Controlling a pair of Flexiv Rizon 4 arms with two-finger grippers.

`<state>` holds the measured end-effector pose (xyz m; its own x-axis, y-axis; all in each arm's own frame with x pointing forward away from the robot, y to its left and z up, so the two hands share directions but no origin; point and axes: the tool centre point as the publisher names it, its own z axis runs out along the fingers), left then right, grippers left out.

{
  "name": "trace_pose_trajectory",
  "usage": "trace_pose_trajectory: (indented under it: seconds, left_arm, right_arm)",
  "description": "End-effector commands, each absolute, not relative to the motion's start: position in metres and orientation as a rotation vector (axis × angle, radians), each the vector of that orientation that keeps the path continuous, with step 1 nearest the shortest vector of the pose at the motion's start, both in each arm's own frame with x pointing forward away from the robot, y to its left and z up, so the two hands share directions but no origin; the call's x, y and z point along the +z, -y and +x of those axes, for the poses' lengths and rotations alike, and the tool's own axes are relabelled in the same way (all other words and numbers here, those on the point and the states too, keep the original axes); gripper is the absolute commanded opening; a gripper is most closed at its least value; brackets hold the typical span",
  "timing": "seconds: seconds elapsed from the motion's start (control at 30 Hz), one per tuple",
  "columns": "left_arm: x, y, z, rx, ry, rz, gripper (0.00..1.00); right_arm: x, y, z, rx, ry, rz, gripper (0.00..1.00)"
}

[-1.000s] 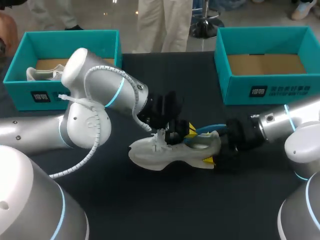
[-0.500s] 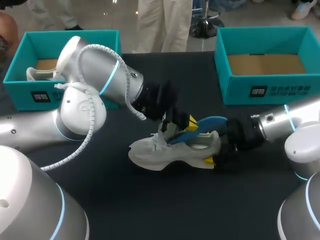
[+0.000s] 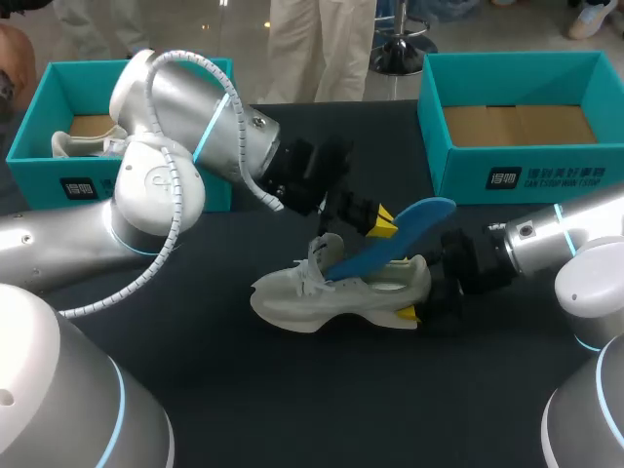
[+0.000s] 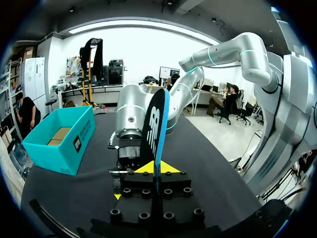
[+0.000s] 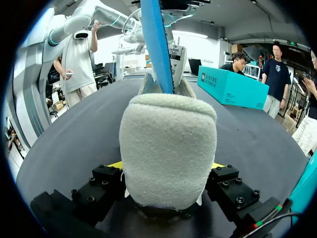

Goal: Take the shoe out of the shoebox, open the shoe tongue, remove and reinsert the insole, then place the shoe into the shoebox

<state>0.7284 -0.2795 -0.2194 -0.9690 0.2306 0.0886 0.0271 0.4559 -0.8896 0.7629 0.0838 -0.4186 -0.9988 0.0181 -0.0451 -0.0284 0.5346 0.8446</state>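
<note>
Pinching the long blue foam insole (image 3: 395, 244) tight between the yellow tips of the left gripper (image 3: 382, 222), slanting it up out of the white knit sneaker (image 3: 322, 292) at mid-table, heel clamped by the right gripper (image 3: 425, 291), likely to stop it lifting

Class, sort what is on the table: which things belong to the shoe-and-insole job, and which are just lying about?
In the job: shoe, blue insole, left claw gripping the insole, right claw on the shoe's heel, empty shoebox.
Lying about: other shoebox, second shoe inside it.
</note>
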Motion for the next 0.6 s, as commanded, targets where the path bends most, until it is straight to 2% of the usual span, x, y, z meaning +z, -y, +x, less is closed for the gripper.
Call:
trace_pose_trajectory:
  seconds: [0.03,0.6]
  left_arm:
    - [-0.208,0.279,0.725,1.545,2.505,-0.239,0.0]
    - [-0.168,0.293,0.717,1.637,2.441,-0.298,0.0]
  right_arm:
    - [-0.419,-0.085,0.763,1.486,-2.712,-0.008,0.0]
    - [-0.419,-0.085,0.763,1.486,-2.712,-0.008,0.0]
